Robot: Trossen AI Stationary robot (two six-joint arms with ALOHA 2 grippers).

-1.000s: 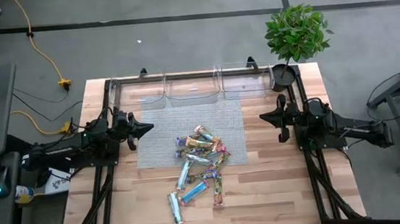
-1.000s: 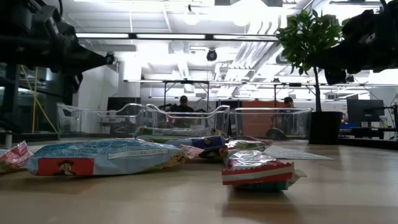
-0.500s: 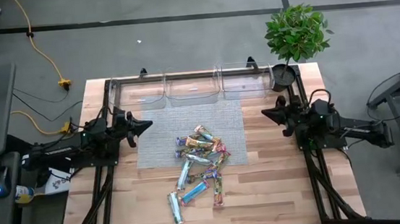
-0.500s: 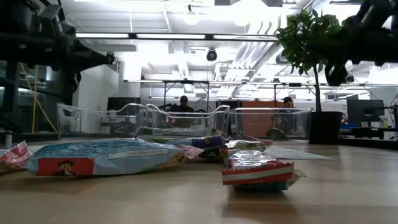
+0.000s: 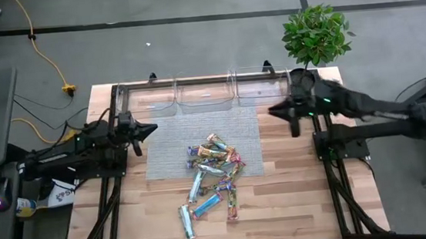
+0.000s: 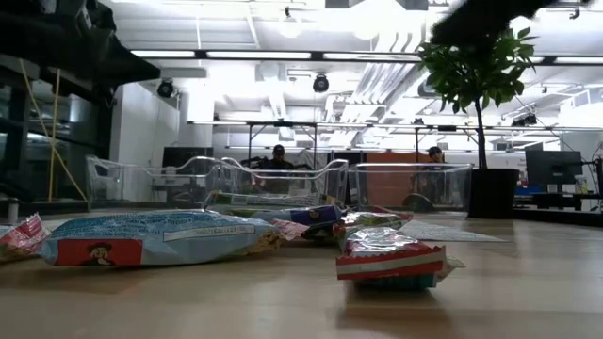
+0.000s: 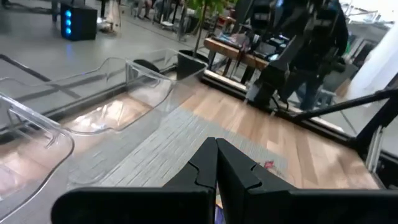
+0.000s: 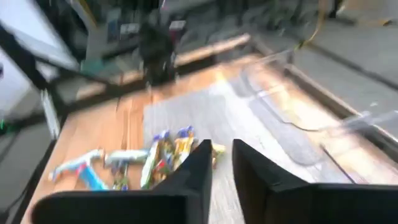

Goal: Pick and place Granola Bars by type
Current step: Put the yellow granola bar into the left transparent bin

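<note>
1. You are at the approach step: the granola bars (image 5: 212,177) lie heaped at frame centre, none sorted.
2. Your right gripper (image 5: 274,112), fingers slightly parted (empty), hovers right of centre.
3. Left gripper (image 5: 152,127) is closed, left of centre.
4. Next, descend onto one bar.

About a dozen granola bars (image 5: 214,175), three clear bins (image 5: 205,94), one plant (image 5: 315,35).

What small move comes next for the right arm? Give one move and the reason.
Probably carry the right pincer on toward the heap of granola bars and down over its nearest bar. The pincer is slightly open, holds nothing, and hangs above the mat's right edge, short of the heap. The clear bins look empty.
</note>
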